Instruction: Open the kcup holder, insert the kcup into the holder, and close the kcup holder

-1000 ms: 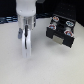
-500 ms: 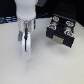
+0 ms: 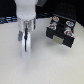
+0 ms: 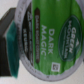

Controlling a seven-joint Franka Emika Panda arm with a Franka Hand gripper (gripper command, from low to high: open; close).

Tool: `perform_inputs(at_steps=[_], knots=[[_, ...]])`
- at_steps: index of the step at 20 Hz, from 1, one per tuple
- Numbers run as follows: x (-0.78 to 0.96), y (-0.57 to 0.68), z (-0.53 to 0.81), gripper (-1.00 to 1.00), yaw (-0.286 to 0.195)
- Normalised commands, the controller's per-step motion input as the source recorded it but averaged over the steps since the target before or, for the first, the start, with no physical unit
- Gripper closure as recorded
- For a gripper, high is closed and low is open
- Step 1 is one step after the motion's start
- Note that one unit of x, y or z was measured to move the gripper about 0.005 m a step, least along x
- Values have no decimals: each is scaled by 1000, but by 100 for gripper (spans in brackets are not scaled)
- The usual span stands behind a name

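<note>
One kcup (image 4: pixel 47 40) (label legible at wrist only), kcup holder (image 3: pixel 61 30) exterior-only

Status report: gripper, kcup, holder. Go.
Gripper shut on kcup, green lid filling wrist view. Kcup holder at exterior view's right, apart from the gripper, red-and-white pods on top. Nothing between them.

I see a pale, off-white worktop (image 3: pixel 45 67) filling most of the exterior view, evenly lit, with soft shadows. Behind its far edge runs a dark backdrop (image 3: pixel 7 12), black with faint bluish patches; it looks like a curtain or wall, though blur keeps me unsure.
</note>
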Motion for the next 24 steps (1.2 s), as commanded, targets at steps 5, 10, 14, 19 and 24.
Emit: perform_inputs(at_steps=[5,10,14,19,24], knots=[[70,264,732,100,-20],[110,417,880,100,-3],[99,495,815,100,1],[79,624,690,100,5],[82,663,530,100,5]])
